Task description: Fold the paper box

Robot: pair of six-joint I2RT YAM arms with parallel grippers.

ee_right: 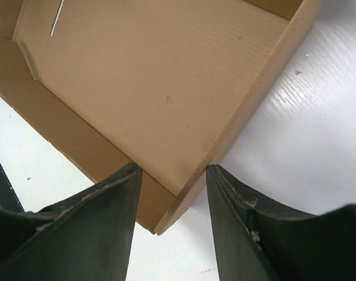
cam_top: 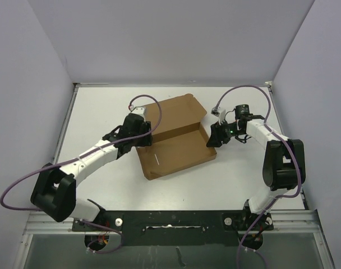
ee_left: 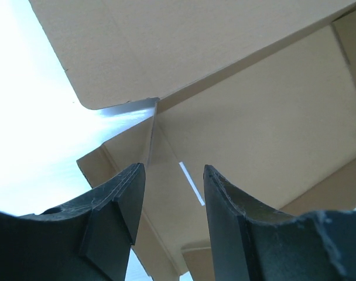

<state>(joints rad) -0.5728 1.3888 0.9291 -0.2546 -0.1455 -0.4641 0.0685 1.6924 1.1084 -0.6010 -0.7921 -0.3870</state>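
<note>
The paper box (cam_top: 179,148) is a shallow brown cardboard tray in the middle of the white table, with its lid panel (cam_top: 179,112) raised at the back. My left gripper (cam_top: 139,140) is open at the box's left side. In the left wrist view the left gripper (ee_left: 172,170) points at the box's (ee_left: 271,117) left wall and a slit (ee_left: 191,183) in its floor. My right gripper (cam_top: 215,137) is open at the box's right side. In the right wrist view the right gripper (ee_right: 173,170) straddles the near corner of the box's (ee_right: 154,76) right wall (ee_right: 248,105).
Grey enclosure walls (cam_top: 24,67) stand at the left, back and right of the table (cam_top: 103,106). Purple cables (cam_top: 246,88) loop over both arms. A metal rail (cam_top: 170,216) carrying the arm bases runs along the near edge.
</note>
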